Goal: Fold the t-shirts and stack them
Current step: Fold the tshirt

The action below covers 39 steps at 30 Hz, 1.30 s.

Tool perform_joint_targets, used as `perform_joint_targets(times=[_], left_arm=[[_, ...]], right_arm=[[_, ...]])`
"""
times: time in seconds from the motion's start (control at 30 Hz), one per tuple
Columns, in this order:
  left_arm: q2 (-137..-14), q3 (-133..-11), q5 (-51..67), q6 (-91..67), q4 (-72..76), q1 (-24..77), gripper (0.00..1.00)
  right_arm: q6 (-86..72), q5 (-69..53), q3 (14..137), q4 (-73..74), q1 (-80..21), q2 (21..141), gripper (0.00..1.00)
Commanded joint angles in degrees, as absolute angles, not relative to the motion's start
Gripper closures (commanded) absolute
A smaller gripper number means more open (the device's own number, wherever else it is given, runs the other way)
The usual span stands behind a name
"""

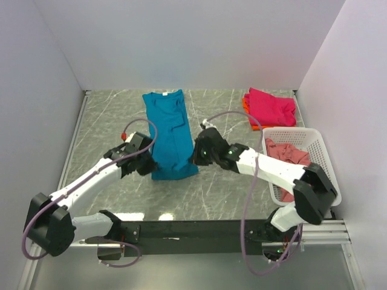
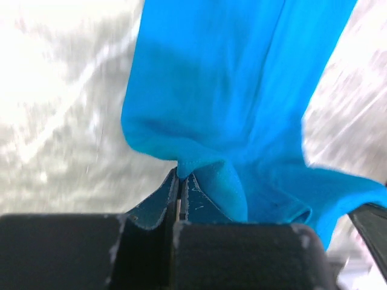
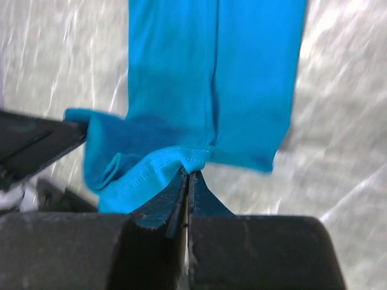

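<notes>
The teal-blue t-shirt [image 1: 169, 130] lies folded into a long strip on the table, collar at the far end. My left gripper [image 1: 147, 163] is shut on its near left hem corner [image 2: 181, 158]. My right gripper [image 1: 196, 156] is shut on its near right hem corner [image 3: 192, 162]. Both hold the near hem a little off the table. A magenta-pink t-shirt [image 1: 272, 107] lies folded on an orange t-shirt [image 1: 247, 106] at the far right. A dusty salmon-pink t-shirt [image 1: 288, 154] is bunched in the basket.
A white lattice basket [image 1: 320, 158] stands at the right edge, beside my right arm. White walls close in the table on the left, the far side and the right. The marbled grey table top [image 1: 109, 118] shows around the shirts.
</notes>
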<state>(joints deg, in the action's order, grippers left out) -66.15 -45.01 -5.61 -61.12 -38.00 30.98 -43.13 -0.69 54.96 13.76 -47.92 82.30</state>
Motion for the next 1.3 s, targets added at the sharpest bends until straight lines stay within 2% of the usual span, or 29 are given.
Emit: perform_joint_targets(times=[0.0,0.3,0.7,1.13,1.17,1.2,1.27], left_arm=[[-69.6,-50.3,-14.1,-61.2,-34.8,30.0,0.99],[-85.6,-64.9,-20.9,-58.4,-35.5,25.6,0.99],[-96.9,-73.1,-16.2,-52.9,-30.1,19.9,0.99],[-107.0,-79.0,-15.6,-50.7,-28.6,18.0,0.99],[-107.6,-79.8,-15.6,-50.8,-28.9,17.8,0.97],[-107.9,-80.1,-14.9,-50.5,-29.0,17.8,0.89],[-108.6,-81.2,-14.8,-50.4,-29.4,17.3,0.68]], right_arm=[[-38.5,4.3,62.3,16.3,-46.1,87.2,1.00],[-32.9,1.4,76.4,17.9,-40.3,98.9,1.00],[-27.5,-1.8,93.1,21.1,-36.0,114.9,1.00],[-26.5,-6.2,105.3,23.0,-33.8,126.1,1.00],[-26.7,-5.9,106.4,23.8,-33.7,126.9,1.00],[-27.1,-5.5,107.4,24.9,-33.7,128.3,0.97],[-27.2,-4.0,109.9,25.7,-33.6,129.2,0.87]])
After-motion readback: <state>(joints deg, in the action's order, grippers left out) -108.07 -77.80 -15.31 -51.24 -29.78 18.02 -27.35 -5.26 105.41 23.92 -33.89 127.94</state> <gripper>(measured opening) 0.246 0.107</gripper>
